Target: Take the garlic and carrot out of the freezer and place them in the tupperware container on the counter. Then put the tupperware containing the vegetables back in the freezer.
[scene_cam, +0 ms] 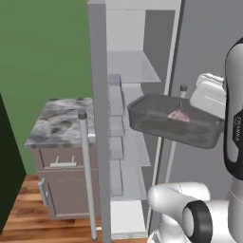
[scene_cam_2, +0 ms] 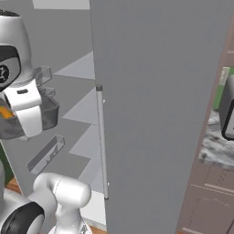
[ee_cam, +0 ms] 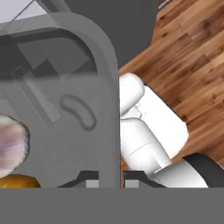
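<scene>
Vegetables already sit inside the shallow dark-grey translucent tupperware container (scene_cam: 175, 124): pinkish-white garlic bulb (scene_cam: 178, 115) and small orange carrot piece (ee_cam: 17, 181). Gripper (ee_cam: 109, 178), pinching the container's rim, holds it aloft before the open light-grey freezer (scene_cam: 130, 71). Shelving it remains.

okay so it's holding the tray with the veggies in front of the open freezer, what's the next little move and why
Probably ease the tray forward toward a freezer shelf. The gripper is shut on the tray's rim, the tray is lifted off the counter and hangs in front of the open shelves, tilted a little. The garlic and carrot already lie inside, so only stowing remains.
</scene>
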Controlling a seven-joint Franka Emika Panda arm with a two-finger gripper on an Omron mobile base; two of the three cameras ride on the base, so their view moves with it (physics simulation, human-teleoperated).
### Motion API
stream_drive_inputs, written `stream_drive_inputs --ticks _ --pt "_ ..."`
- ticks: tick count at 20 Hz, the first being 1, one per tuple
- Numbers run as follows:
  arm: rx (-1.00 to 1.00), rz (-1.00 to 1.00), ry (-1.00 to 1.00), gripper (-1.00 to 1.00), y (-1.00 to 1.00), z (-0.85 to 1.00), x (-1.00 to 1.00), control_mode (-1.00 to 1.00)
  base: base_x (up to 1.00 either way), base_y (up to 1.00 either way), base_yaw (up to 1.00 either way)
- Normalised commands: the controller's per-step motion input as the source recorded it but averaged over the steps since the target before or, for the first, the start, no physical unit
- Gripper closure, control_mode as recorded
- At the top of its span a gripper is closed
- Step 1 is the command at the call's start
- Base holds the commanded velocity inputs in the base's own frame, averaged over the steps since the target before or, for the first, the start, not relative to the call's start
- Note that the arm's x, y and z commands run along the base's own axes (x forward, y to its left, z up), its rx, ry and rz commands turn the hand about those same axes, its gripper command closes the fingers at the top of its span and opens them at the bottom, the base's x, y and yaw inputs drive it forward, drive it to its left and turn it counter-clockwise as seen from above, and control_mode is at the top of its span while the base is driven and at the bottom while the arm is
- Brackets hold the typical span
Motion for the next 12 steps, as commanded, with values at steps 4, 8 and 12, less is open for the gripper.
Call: stream_drive_inputs --ticks 4,8,12 --pt "0.03 -0.2 -0.34 1.0 0.0 0.5 -0.08 -1.0 0.0 0.0 0.0" --pt "0.02 -0.27 -0.28 1.0 0.0 0.34 0.1 -1.0 0.0 0.0 0.0" --pt "0.03 -0.28 -0.17 1.0 0.01 0.07 0.48 -1.0 0.0 0.0 0.0"
